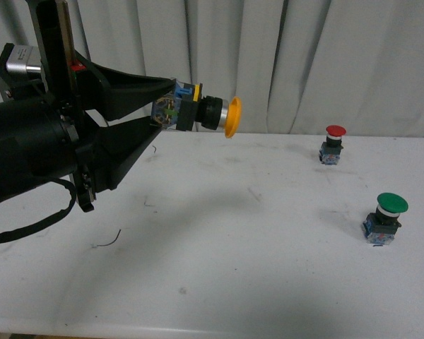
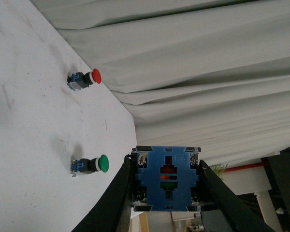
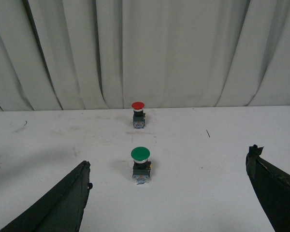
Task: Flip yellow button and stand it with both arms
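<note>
Left claw [image 1: 162,106] holds yellow button [image 1: 230,116] aloft; red button [image 1: 333,145], green button [image 1: 386,217] stand rightward.

Cap of the yellow button [image 2: 165,178] out of sight behind its blue block, left wrist view

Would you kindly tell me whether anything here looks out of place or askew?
Only the yellow button: it hangs sideways above the table, clamped in the left tool, while the red button and green button stand upright.
</note>
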You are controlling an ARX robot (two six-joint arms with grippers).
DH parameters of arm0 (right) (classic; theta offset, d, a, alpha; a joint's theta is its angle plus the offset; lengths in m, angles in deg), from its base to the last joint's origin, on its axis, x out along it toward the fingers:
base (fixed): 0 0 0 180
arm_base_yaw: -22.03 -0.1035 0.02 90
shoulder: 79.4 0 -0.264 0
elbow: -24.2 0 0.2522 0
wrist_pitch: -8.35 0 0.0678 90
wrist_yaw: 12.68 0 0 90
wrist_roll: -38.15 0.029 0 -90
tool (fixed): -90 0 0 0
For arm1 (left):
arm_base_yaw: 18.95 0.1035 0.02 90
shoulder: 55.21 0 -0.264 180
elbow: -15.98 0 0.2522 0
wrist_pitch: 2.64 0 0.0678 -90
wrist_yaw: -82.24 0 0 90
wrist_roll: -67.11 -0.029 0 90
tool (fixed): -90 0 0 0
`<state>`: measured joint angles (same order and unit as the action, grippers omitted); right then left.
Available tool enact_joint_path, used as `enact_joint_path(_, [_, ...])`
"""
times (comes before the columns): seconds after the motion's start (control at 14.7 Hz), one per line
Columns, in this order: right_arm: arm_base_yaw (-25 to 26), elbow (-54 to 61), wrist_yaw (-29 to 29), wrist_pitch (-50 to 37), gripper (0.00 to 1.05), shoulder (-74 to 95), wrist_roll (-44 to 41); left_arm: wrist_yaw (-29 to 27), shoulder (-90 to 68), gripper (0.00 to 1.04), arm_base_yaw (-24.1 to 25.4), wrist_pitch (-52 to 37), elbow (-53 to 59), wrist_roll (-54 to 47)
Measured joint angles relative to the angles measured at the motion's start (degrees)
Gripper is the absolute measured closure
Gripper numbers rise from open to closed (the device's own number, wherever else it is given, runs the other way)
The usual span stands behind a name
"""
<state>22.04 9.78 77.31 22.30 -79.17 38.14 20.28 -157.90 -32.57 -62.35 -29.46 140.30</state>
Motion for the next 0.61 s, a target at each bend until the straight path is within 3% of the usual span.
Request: enact_joint_path(0.61, [0.13,0.00,0.61,-0.11,0.06,0.07,0.11,-2.36,6.75,0.73,-2.47,-0.09,-1.11,1.60])
